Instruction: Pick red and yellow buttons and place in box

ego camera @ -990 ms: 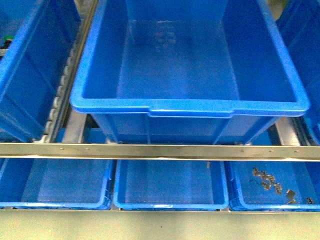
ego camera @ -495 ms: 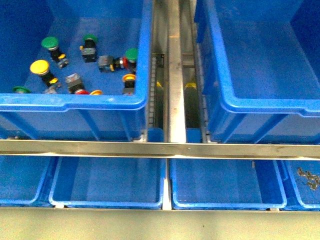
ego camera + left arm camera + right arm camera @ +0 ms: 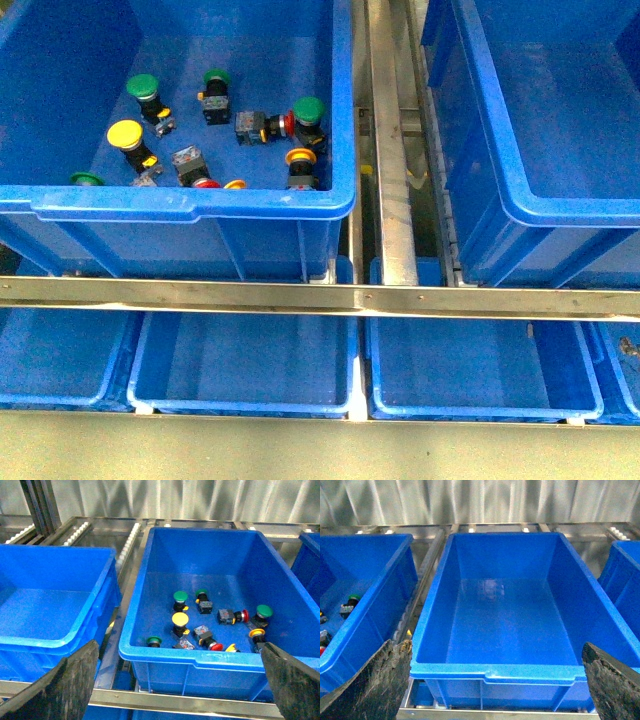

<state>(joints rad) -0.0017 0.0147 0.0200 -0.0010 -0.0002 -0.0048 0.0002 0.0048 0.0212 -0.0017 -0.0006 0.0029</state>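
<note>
- The front view looks steeply down from close above the rack. The button crate (image 3: pixel 190 205) is at its left, the empty crate (image 3: pixel 560 212) is cut off at its right, and a metal rail (image 3: pixel 320 298) crosses below them.
- The left wrist view faces the button crate (image 3: pixel 200 658) from in front and above, toward a corrugated wall (image 3: pixel 200 500).
- The right wrist view faces the empty crate (image 3: pixel 495 672) in the same way, with the button crate (image 3: pixel 365 615) at the picture's edge.
- All three views share the button crate.

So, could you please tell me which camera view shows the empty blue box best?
The right wrist view: the box sits whole, inside bare. The front view crops it; the left wrist view catches only an edge sliver.
</note>
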